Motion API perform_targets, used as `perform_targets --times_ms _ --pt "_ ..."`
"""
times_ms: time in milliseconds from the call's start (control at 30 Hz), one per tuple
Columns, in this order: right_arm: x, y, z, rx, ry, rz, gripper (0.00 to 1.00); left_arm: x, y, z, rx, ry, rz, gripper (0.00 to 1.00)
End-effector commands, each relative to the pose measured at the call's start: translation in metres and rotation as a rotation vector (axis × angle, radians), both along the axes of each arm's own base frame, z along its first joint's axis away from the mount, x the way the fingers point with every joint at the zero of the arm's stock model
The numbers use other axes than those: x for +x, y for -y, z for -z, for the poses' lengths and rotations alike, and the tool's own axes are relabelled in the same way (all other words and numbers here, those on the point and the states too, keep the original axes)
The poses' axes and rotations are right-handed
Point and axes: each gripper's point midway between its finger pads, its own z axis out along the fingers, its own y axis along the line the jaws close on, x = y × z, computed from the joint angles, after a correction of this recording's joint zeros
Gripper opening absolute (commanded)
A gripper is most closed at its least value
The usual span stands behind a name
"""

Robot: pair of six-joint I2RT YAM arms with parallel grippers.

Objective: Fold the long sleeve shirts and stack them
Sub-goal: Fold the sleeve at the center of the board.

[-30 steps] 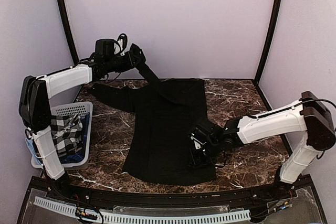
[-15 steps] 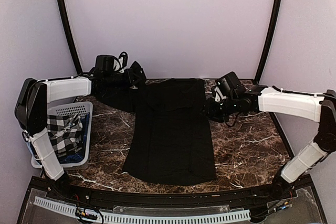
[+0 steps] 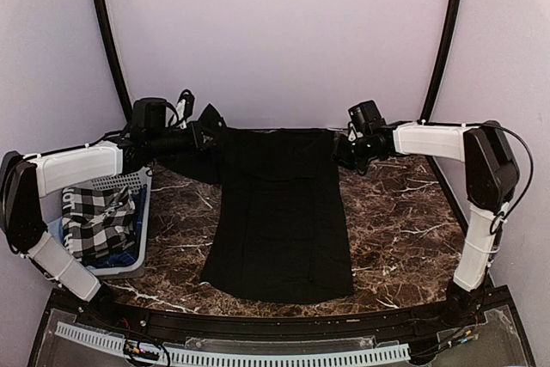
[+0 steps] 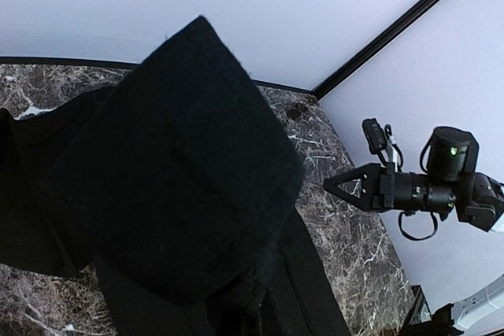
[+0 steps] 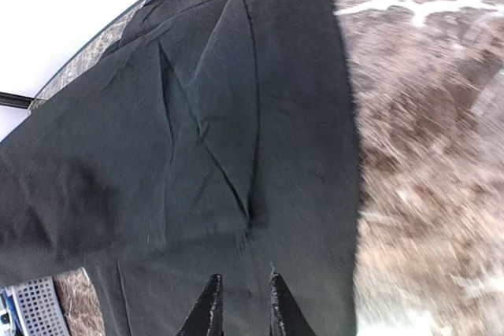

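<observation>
**Overhead view.** I am viewing a plain black long-sleeved cloth shirt (image 3: 279, 212) that is lying flat on the brown white-veined marble counter (image 3: 404, 229). It is narrowed to a long strip running from the far edge toward the arm bases, and its hem is resting near the counter's near edge. One sleeve is trailing off the far-left corner and rising to the left claw (image 3: 209, 120). That claw is clamping the sleeve with its fingers together and holding it above the far-left part of the counter.

The right claw (image 3: 342, 152) is sitting just beside the shirt's far-right corner. I cannot tell from here whether it is touching the cloth.

A white slatted plastic basket (image 3: 120, 180) is standing at the left edge of the counter, apart from the body of the shirt. It is carrying a black-and-white checked cloth (image 3: 99, 221).

**Left wrist view.** The gripped black cloth is hanging close before the lens and hiding this claw's own fingers. Across the counter, the right claw is pointing toward the shirt.

**Right wrist view.** The two black fingertips (image 5: 211, 304) are standing narrowly apart, and black cloth is showing through the gap between them. Nothing is visibly pinched between them. The cloth ahead of them is creasing into a few long ridges. The shirt's straight side edge is running alongside bare marble on the right.
</observation>
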Motion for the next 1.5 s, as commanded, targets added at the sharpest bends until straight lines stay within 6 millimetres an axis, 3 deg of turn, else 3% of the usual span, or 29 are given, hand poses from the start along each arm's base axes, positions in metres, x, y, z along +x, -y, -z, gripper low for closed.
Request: perform_targets --times_ms 0,200,433,633,933,1133,1333,1467 --pt "0.031 -0.029 -0.003 0.065 0.047 -0.048 0.17 -0.017 -0.003 -0.002 0.018 0.023 -0.003 0.00" --pt "0.066 -0.045 0.002 0.091 0.068 -0.061 0.18 -0.017 -0.005 0.005 0.053 0.025 -0.031 0.00" --pt "0.103 -0.050 0.010 0.128 0.077 -0.049 0.17 -0.023 -0.006 -0.015 0.055 0.104 -0.031 0.00" --pt "0.121 -0.058 0.015 0.153 0.079 -0.051 0.17 -0.039 -0.009 -0.024 0.057 0.166 -0.030 0.00" --pt "0.138 -0.053 0.044 0.169 0.042 -0.026 0.16 -0.044 -0.019 -0.006 0.061 0.132 -0.081 0.00" --pt "0.150 -0.056 0.055 0.191 0.026 -0.041 0.17 -0.029 -0.016 0.008 0.091 0.069 -0.109 0.00" --pt "0.146 -0.058 0.039 0.197 0.045 -0.121 0.23 -0.013 -0.002 0.002 0.091 0.077 -0.075 0.00" --pt "0.136 -0.054 0.005 0.184 0.100 -0.153 0.27 -0.005 0.020 -0.014 0.074 0.125 0.022 0.01"
